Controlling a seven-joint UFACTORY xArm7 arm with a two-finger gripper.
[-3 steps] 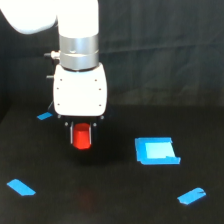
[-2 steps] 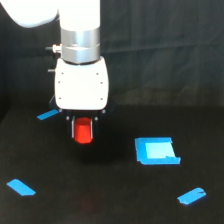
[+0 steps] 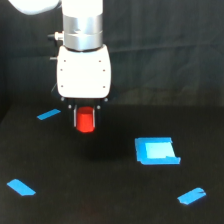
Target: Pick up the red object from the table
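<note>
The red object (image 3: 85, 121), a small bright red-orange block, hangs clear above the black table (image 3: 100, 200) just below the white gripper body. My gripper (image 3: 85, 122) is shut on it, with a dark finger on either side of the block. The block sits in the upper left-centre of the exterior view, and a faint reddish reflection shows on the table below it.
A blue square patch (image 3: 156, 150) lies to the exterior view's right of the gripper. Blue tape strips lie at the far left (image 3: 48, 114), near left (image 3: 21, 187) and near right (image 3: 192, 195). A dark curtain forms the backdrop.
The gripper has risen with the red object held in it, lifting it farther above the table. The blue tape pieces have stayed put.
</note>
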